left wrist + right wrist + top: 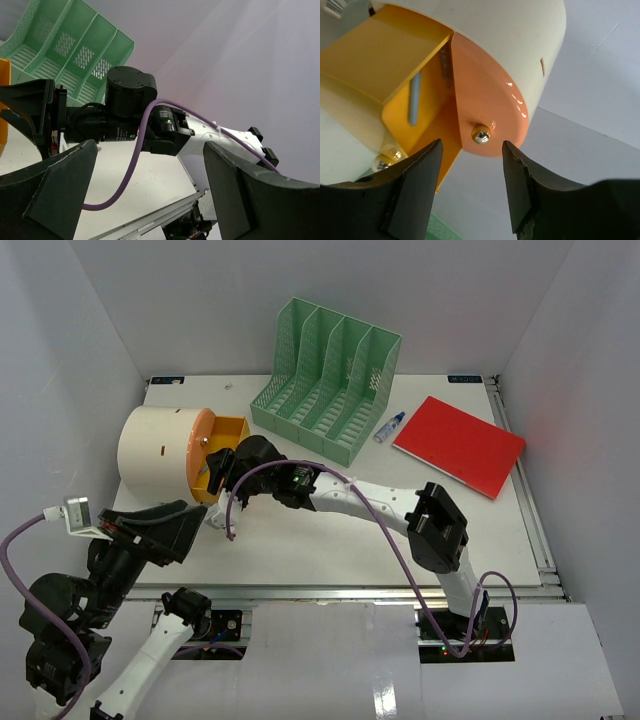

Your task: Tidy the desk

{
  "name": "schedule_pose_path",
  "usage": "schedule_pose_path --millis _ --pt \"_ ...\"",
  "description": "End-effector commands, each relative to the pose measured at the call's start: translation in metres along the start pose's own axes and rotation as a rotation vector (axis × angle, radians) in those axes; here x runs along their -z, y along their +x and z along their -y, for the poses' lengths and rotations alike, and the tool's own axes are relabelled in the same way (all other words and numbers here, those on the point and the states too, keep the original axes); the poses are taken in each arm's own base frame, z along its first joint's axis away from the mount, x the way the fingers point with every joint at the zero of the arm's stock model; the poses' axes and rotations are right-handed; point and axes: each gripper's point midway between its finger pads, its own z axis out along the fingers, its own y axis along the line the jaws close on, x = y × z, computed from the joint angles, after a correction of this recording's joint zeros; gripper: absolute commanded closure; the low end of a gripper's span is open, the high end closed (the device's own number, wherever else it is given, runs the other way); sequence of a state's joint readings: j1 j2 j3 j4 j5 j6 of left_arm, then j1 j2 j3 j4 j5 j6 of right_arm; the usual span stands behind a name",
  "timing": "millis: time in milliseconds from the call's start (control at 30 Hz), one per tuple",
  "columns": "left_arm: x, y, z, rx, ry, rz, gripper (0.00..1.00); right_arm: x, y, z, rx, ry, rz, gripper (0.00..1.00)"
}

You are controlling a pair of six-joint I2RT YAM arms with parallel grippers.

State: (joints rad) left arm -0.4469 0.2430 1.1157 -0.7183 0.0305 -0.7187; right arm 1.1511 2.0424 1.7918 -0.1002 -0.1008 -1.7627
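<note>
Plainly, the right claw (471, 150) is seen partly parted, with nothing gripped. Its jaws are levelled at the metal knob (481, 134) of the orange-fronted drawer (485, 85), which is judged to be why it is held low and sideways. The drawer is found standing out of a cream drum (155, 445) laid on its side at nine o'clock. The left claw (150, 147) is spread wide and empty at seven o'clock, held clear. The bench (320, 550) is spread beneath both arms: white, flat, railed in silver along six o'clock. A green file rack (325, 380) is set at twelve, a red notebook (460, 445) at two, and a small bottle (390, 427) between them.
</note>
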Motion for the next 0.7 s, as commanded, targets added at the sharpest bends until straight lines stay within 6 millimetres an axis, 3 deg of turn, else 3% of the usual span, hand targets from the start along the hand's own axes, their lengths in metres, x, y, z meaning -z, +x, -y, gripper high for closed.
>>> schedule_pose_path --millis 0,67,200,267,333,367,400,433,500,600,667 --pt "-0.035 0.035 0.001 0.04 0.031 -0.173 0.06 0.073 0.019 0.041 -0.335 0.03 0.009 0.49" --pt "-0.056 0.061 -0.008 0.071 0.019 -0.276 0.15 0.104 0.039 0.021 -0.592 -0.016 0.01 0.52" --pt "-0.096 0.107 -0.033 0.117 -0.029 -0.436 0.31 0.181 0.076 -0.041 -1.096 -0.046 0.027 0.61" --pt "-0.114 0.124 -0.042 0.109 -0.031 -0.495 0.34 0.224 0.078 -0.072 -1.352 -0.045 0.092 0.59" --pt "-0.13 0.137 -0.052 0.079 -0.043 -0.542 0.35 0.25 0.054 -0.108 -1.543 -0.115 0.281 0.51" --pt "-0.138 0.147 -0.058 0.05 -0.047 -0.572 0.36 0.268 0.045 -0.115 -1.607 -0.118 0.387 0.47" --pt "-0.149 0.16 -0.063 0.007 -0.04 -0.613 0.36 0.288 0.044 -0.118 -1.633 -0.084 0.463 0.45" --pt "-0.156 0.174 -0.06 -0.038 -0.014 -0.653 0.35 0.297 0.039 -0.135 -1.678 -0.077 0.494 0.41" --pt "-0.177 0.214 -0.075 -0.178 -0.024 -0.776 0.28 0.321 0.042 -0.141 -1.623 0.014 0.51 0.33" --pt "-0.197 0.287 -0.088 -0.418 -0.053 -0.993 0.2 0.336 0.046 -0.152 -1.584 0.073 0.395 0.28" --pt "-0.204 0.315 -0.105 -0.588 -0.062 -1.08 0.18 0.344 0.041 -0.151 -1.558 0.099 0.381 0.24"
